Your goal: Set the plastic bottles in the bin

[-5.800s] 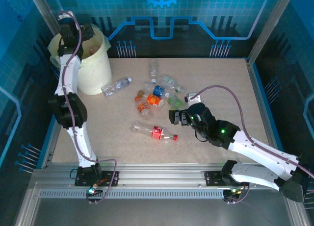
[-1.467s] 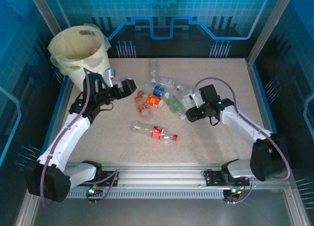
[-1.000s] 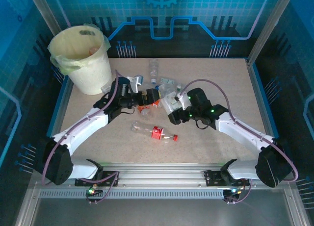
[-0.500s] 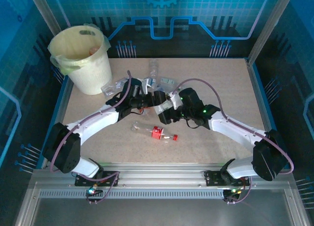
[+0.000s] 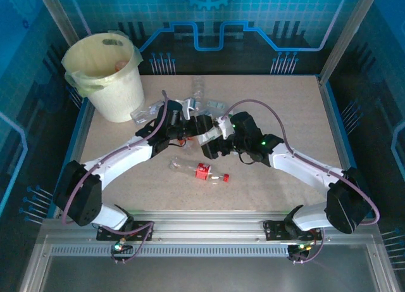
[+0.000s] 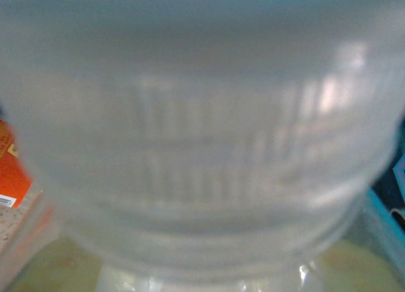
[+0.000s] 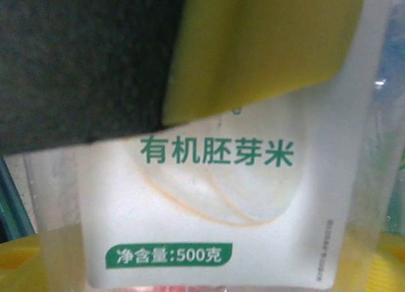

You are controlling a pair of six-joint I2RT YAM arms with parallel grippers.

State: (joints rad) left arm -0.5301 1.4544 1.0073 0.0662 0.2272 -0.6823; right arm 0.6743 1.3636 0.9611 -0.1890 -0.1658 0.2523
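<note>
1. Two hands meet over the heap of plastic bottles in the middle of the desk, so settle which arm moves first before either one lifts
2. Farthest left stands the bin, at the far left corner and well apart from the heap. A clear bottle lies just beside its foot and looks like your shortest carry
3. Your left hand is above the bottles. Its wrist view is pressed against a blurred ribbed bottle, with an orange label at the edge. I cannot tell whether this hand is released or clenched, so confirm a square hold across the ribbed body before you raise it
4. A red-labelled bottle lies alone on the near side of the heap, with open desk around it for an easy pick
5. Your right hand sits just beside the left one. Its camera faces a white-labelled bottle with green print, and I cannot tell whether it grasps that bottle
6. Raise the left arm straight up to clear its neighbours, then swing it to the bin. Hold the right arm low and out of its path so the two do not cross
</note>
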